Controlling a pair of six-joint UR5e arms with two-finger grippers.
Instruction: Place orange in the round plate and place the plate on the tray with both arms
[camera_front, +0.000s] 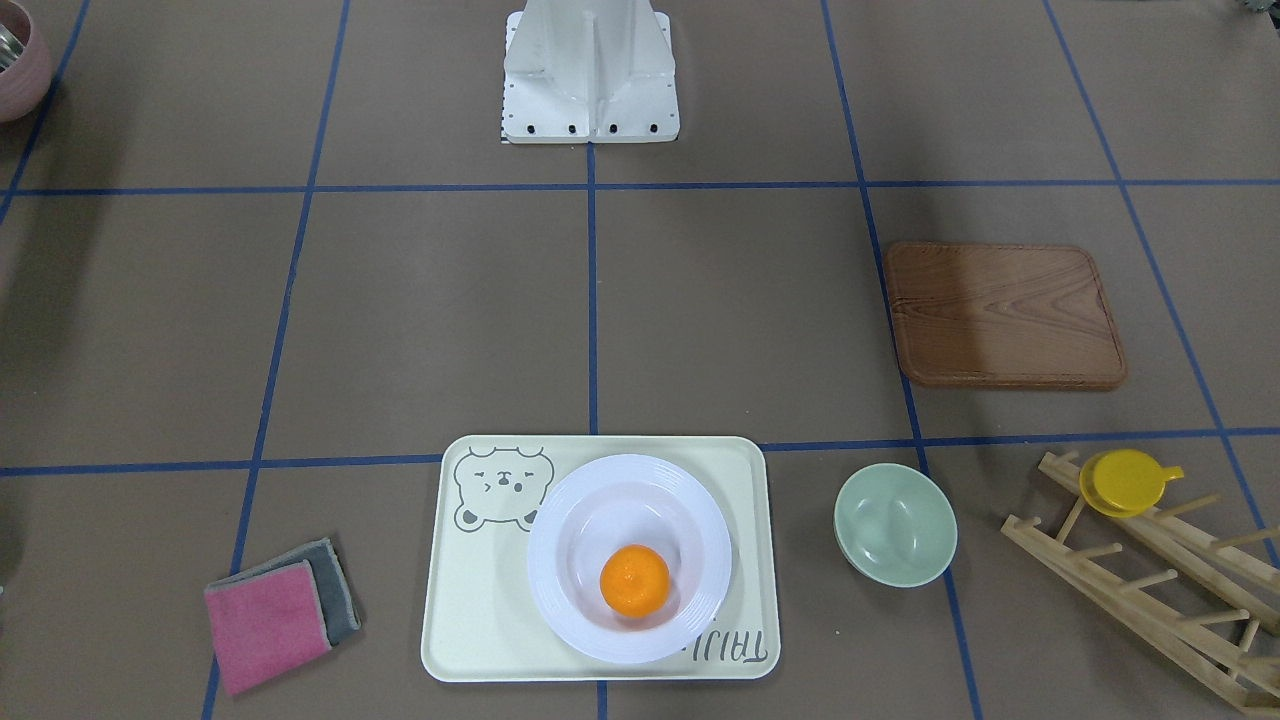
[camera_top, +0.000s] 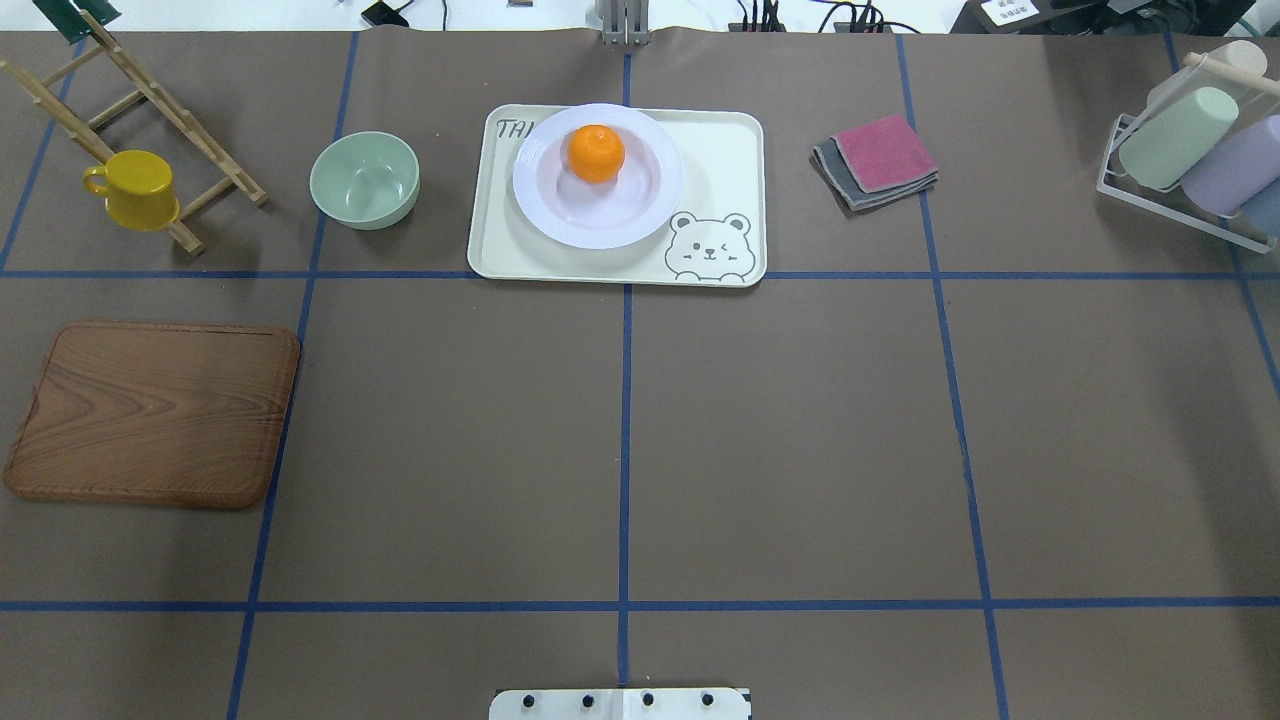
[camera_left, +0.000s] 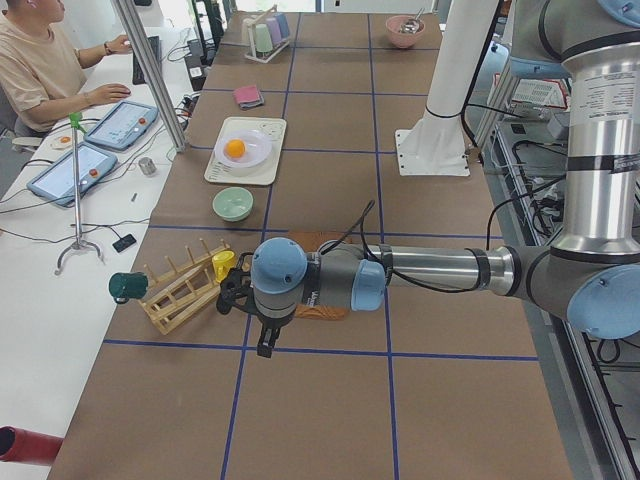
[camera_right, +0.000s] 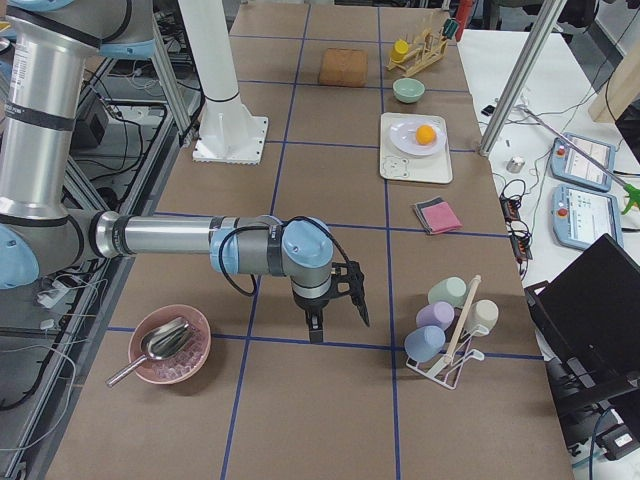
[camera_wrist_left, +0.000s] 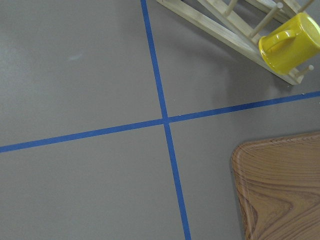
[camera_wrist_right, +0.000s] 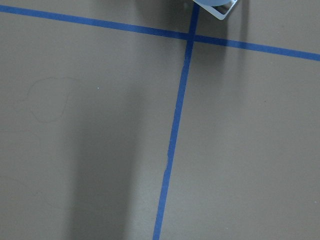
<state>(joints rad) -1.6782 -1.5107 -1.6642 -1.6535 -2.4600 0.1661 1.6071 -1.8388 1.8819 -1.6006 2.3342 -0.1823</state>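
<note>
The orange (camera_front: 634, 580) sits in the sunken centre of the round plate (camera_front: 545, 560). The plate rests on the tray (camera_front: 470, 600), midway along the surface's (camera_front: 740, 320) edge on the operators' side, and it covers part of the tray's lettering.

Both claws are well apart from the tray. The left claw (camera_left: 250, 325) hangs over the surface's left end, by the wooden board (camera_left: 325, 312) and the rack (camera_left: 180, 290) with the yellow cup (camera_left: 222, 264). The right claw (camera_right: 338, 328) hangs over the right end, near the stand of pastel cups (camera_right: 445, 315). Only the side views show the claws, and from there I can tell that both are open, and each seems to carry nothing.

The overhead and front-facing views show the plate and orange plainly but no arm. The left wrist view shows taped surface, the cup and a corner of the board. The right wrist view shows taped surface and a corner of the stand.
</note>
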